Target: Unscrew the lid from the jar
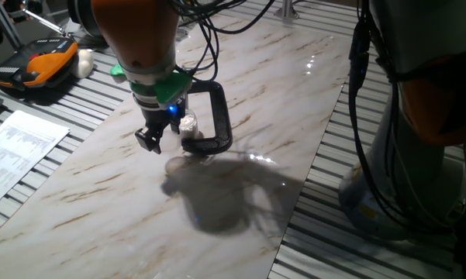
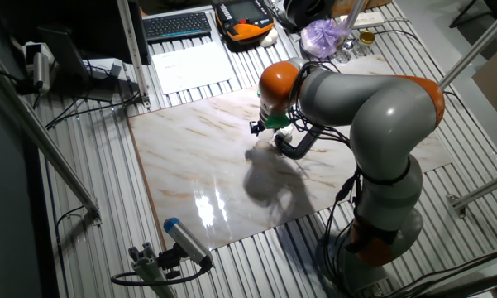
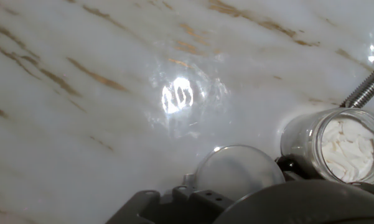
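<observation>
The jar [image 1: 188, 124] is tiny and clear with white stuff inside, and stands in the jaws of a black C-clamp [image 1: 217, 116] on the marble board. In the hand view the jar [image 3: 336, 146] is open at the top, beside the clamp's metal screw [image 3: 367, 84]. The translucent whitish lid [image 3: 239, 171] is off the jar and sits at the bottom of the hand view against the gripper's dark parts, apparently held between the fingers. My gripper [image 1: 161, 138] hangs just left of the jar, a little above the board; it also shows in the other fixed view [image 2: 265, 128].
The marble board [image 1: 101, 194] lies on a slatted metal table. An orange-black device [image 1: 35, 66] and paper sheets [image 1: 19, 143] lie to the left. A keyboard [image 2: 178, 25] and a purple bag [image 2: 322, 37] are at the back. The arm's base [image 2: 380, 223] stands by the board's edge.
</observation>
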Action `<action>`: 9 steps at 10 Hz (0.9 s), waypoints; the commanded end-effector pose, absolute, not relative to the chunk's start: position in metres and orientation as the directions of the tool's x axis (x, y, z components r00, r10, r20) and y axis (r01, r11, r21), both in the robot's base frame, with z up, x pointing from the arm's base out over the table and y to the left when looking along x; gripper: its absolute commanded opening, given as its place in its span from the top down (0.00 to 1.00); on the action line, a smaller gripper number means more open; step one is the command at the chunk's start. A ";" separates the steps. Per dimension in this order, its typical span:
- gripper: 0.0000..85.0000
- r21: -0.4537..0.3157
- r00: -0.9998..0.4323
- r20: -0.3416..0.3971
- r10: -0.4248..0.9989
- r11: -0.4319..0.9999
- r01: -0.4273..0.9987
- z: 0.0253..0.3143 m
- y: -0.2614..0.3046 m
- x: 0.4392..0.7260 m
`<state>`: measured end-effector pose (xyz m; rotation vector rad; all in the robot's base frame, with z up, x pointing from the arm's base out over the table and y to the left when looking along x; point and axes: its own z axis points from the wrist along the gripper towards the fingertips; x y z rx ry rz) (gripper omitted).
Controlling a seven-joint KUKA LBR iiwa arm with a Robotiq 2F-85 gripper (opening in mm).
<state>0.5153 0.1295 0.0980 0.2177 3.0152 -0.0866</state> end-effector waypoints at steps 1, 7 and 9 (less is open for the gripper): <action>1.00 -0.044 -0.982 -0.122 0.142 0.988 0.148 0.096 0.130 0.516; 1.00 -0.041 -0.979 -0.132 0.152 0.986 0.159 0.082 0.130 0.518; 1.00 -0.041 -0.978 -0.137 0.157 0.986 0.164 0.078 0.130 0.518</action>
